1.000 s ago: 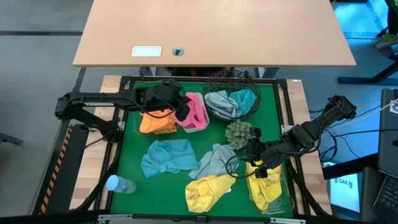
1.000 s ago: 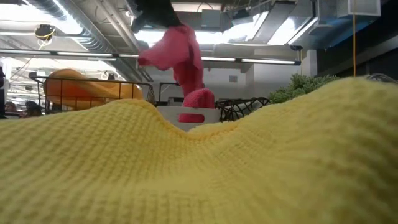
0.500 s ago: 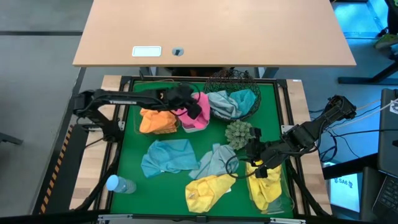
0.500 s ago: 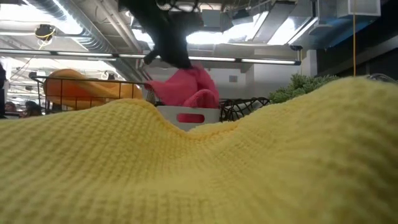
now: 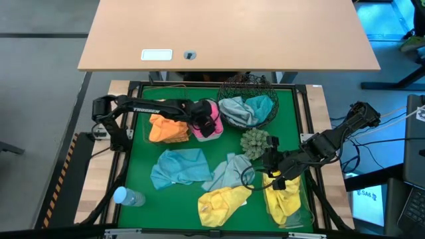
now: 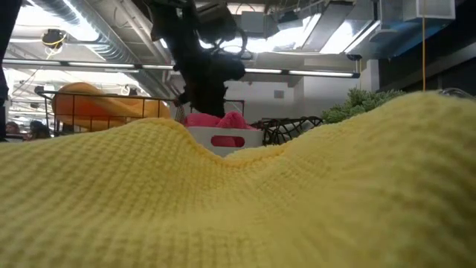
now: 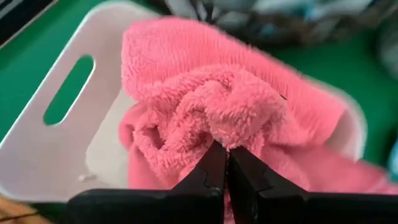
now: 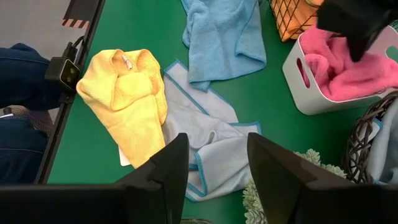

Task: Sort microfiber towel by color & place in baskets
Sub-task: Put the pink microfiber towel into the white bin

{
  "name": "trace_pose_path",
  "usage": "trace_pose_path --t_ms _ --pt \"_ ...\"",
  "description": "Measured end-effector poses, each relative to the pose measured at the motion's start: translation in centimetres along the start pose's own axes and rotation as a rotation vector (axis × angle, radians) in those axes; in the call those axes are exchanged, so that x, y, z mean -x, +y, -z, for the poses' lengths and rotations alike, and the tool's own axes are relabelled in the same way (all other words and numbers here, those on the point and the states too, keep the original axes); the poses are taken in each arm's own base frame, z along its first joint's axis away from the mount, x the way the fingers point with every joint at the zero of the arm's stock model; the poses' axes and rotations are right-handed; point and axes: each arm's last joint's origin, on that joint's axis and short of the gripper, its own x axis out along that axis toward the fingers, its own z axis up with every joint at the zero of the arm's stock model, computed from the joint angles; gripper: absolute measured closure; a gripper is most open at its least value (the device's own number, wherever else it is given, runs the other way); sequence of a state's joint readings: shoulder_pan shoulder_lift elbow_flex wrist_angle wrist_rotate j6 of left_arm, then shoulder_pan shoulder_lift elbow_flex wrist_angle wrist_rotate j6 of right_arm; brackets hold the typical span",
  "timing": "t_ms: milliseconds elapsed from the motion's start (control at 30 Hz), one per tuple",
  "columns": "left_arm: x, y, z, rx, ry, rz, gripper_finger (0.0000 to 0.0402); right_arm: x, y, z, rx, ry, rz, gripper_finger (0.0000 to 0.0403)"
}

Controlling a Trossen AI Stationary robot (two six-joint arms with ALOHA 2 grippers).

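A pink towel (image 7: 211,99) lies bunched in the small white tub (image 7: 50,149), which stands between the dark wire basket with an orange towel (image 5: 166,129) and the round black mesh basket (image 5: 246,109). My left gripper (image 5: 204,123) is down in the tub, shut on the pink towel. My right gripper (image 8: 217,177) hangs open above a pale grey towel (image 8: 208,143), holding nothing. A yellow towel (image 5: 222,202) and a blue towel (image 5: 178,166) lie on the green mat. My left gripper pinches a bunched fold at the top of the pink towel (image 7: 219,134) between its two fingers. The fingers come slanting down from above, from the table's left. The towel sits heaped in the white tub, slack, resting on the tub's floor and walls.
A spiky grey-green ball plant (image 5: 255,141) stands right of centre. A clear bottle with a blue cap (image 5: 127,196) lies at the near left. A clear tray (image 5: 302,199) at the near right holds another yellow towel. A light wooden table (image 5: 226,33) stands beyond the far edge.
My left gripper, staying shut, has gone down and toward the table's right into the white tub. The pink towel, which hung below the fingers above the tub, is now lowered into it and bunched up.
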State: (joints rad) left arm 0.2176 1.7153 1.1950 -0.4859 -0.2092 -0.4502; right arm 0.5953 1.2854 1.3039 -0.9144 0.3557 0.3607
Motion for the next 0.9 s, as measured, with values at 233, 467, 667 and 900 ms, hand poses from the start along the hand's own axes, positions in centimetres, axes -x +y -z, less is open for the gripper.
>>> trace_pose_path --t_ms 233,467,667,900 --pt "-0.1 0.2 0.3 -0.090 0.027 -0.026 0.0376 0.0 0.0 0.0 0.000 0.000 0.000 0.0240" --pt "-0.1 0.2 0.3 -0.102 0.027 -0.027 0.0332 0.0 0.0 0.0 0.000 0.000 0.000 0.0240" --pt "-0.1 0.3 0.2 -0.098 0.027 -0.030 0.0282 -0.3 0.1 0.0 0.003 0.008 0.003 0.0240" --pt "1.6 0.9 -0.5 -0.077 -0.026 -0.015 0.0250 -1.2 0.5 0.0 0.011 0.029 0.006 0.0240"
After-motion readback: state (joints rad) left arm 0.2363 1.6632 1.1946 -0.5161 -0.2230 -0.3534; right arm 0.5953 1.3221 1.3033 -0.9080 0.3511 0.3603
